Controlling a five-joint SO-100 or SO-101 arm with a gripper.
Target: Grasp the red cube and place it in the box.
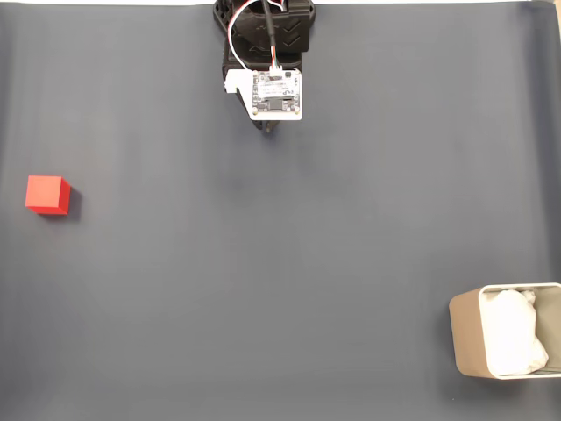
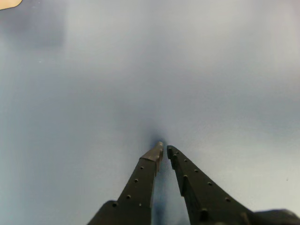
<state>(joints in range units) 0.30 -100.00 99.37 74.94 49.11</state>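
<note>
The red cube (image 1: 46, 194) rests on the dark mat at the far left of the fixed view. The box (image 1: 507, 331), beige with white wrinkled lining, stands at the bottom right corner and is cut off by the frame edge. The arm sits folded at the top centre, and its gripper (image 1: 271, 128) pokes out just below the white camera board, far from both cube and box. In the wrist view my gripper (image 2: 165, 149) points at bare mat, its black fingers (image 2: 140, 180) nearly touching at the tips with nothing between them.
A dark blue-grey mat (image 1: 280, 263) covers nearly the whole table. The arm's base (image 1: 263, 31) stands at the top edge. A pale strip of table shows beyond the mat along the top.
</note>
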